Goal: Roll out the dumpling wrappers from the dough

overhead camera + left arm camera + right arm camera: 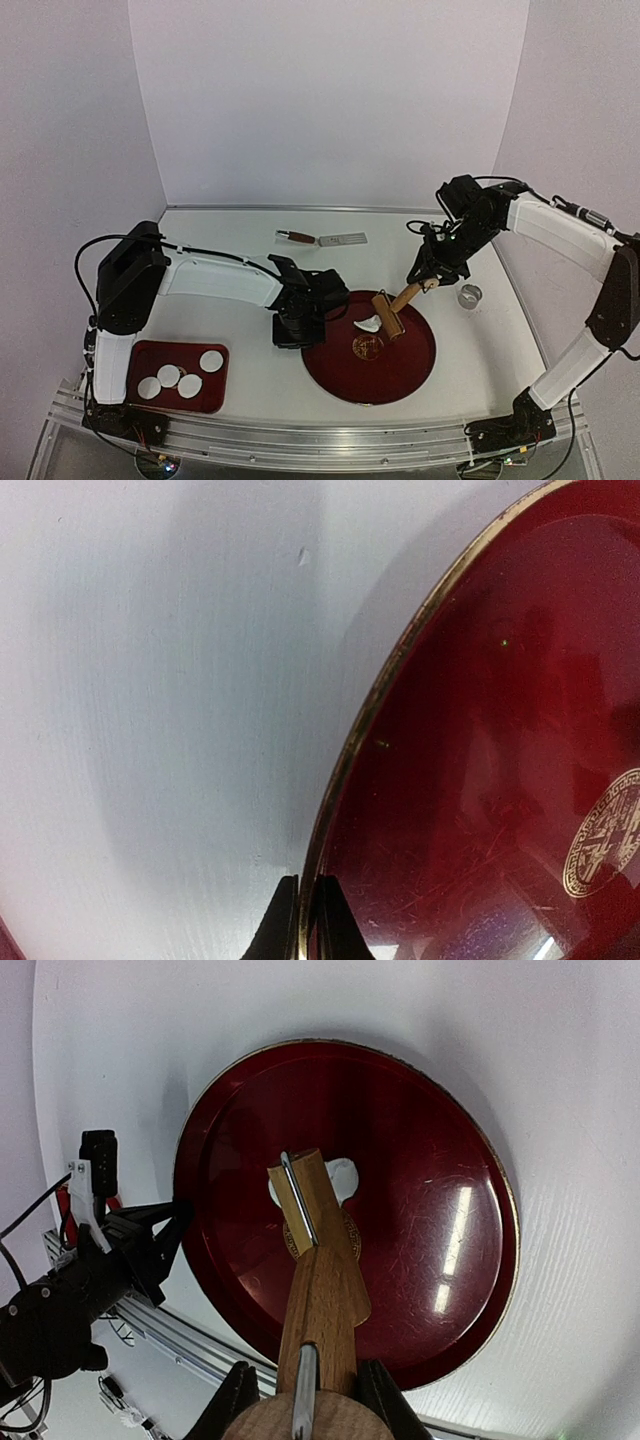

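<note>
— Where is the dough [343, 1175] from the tool?
— Right under the roller [320, 1280] head, on the plate [430, 1140], just on the far side of the gold emblem [605, 830]. White shows on both sides of the barrel. Whether it presses or hovers, I can't tell.
— Who has the roller?
— The right end effector [308, 1372], clamped on the wooden handle. From it the dough lies leftward and nearer the arm bases, straight along the handle. The long axis points at the dough and the barrel lies across it. I'd judge the stroke runs along that line.
— The other arm?
— The left end effector [306, 882] is closed, seemingly pinching the plate's left rim. It is near the dough too, but empty of any tool.
— Finished wrappers?
— Four wrappers [190, 385] lie in the tray [140, 352] at the front left of the desk [250, 260], well apart from the plate.
— Any writing?
— None legible. The emblem is only a pattern.
</note>
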`<action>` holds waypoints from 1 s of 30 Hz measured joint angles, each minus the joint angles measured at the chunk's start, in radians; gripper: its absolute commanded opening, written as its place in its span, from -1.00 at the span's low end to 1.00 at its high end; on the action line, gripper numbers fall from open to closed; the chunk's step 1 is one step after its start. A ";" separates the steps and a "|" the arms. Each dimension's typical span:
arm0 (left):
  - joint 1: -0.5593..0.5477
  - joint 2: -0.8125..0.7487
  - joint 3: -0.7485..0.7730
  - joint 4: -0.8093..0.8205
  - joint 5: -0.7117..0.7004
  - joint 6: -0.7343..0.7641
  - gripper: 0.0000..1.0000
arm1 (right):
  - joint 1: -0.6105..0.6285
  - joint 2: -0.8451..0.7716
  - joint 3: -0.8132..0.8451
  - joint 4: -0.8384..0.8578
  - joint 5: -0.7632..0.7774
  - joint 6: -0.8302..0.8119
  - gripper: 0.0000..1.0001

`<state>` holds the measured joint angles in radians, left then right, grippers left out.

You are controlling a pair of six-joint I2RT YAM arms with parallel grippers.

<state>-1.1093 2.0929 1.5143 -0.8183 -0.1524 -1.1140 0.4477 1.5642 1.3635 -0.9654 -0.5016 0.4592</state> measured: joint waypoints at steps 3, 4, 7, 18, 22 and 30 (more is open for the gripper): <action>0.000 -0.003 -0.005 0.005 0.000 -0.006 -1.00 | 0.000 0.004 0.000 0.004 -0.016 -0.016 -1.00; 0.000 -0.003 -0.006 0.005 0.000 -0.006 -1.00 | 0.000 0.006 0.000 0.006 -0.016 -0.022 -1.00; -0.001 -0.003 -0.006 0.006 0.001 -0.008 -1.00 | 0.000 0.019 0.000 0.007 -0.015 -0.040 -1.00; -0.003 -0.003 -0.006 0.008 0.001 -0.010 -1.00 | 0.011 0.081 0.000 0.019 -0.002 -0.096 -1.00; -0.003 -0.003 -0.006 0.008 0.001 -0.010 -1.00 | 0.018 0.097 0.000 0.026 0.004 -0.110 -1.00; -0.003 -0.003 -0.006 0.008 0.001 -0.010 -1.00 | 0.038 0.132 0.000 0.029 0.019 -0.122 -1.00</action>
<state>-1.1118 2.0895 1.5082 -0.8108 -0.1513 -1.1240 0.4852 1.6965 1.3632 -0.9362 -0.4826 0.3370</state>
